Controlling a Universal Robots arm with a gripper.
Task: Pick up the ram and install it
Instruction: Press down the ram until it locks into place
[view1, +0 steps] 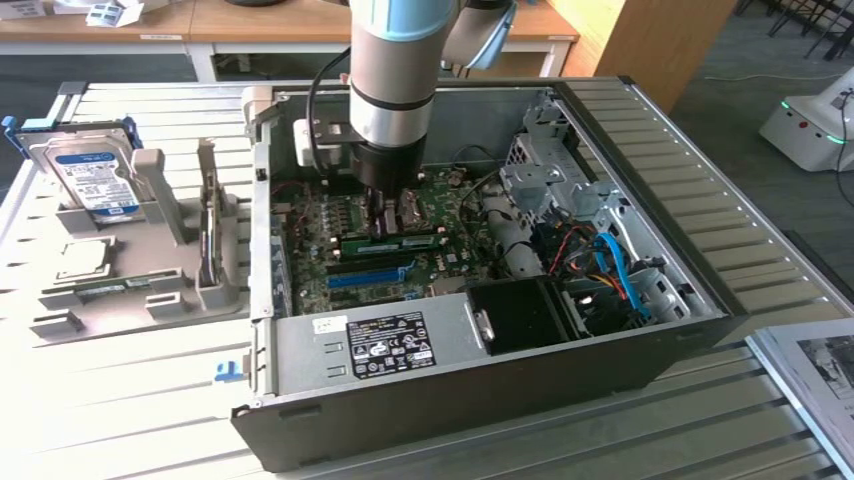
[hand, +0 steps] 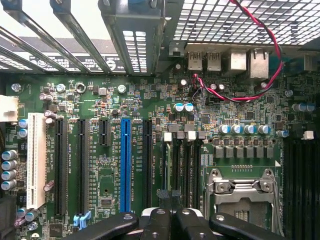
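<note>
Ram (view1: 404, 241) is seen in the exterior view lying along the motherboard (hand: 100, 210) inside the open computer case (view1: 694, 290), directly under the gripper (view1: 387, 222), whose fingers (hand: 165, 220) are drawn fully together just above the memory slots (hand: 182, 165); whether the stick is pinched or already seated cannot be told. Pickup is judged done and installation at or near its end. Writing: a white-on-black label on the power supply (view1: 380, 345) and a label on the hard drive (view1: 87, 175) on the grey stand, neither legible.

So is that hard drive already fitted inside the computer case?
No, the hard drive stands in a grey holder on the table, outside the computer case.
</note>
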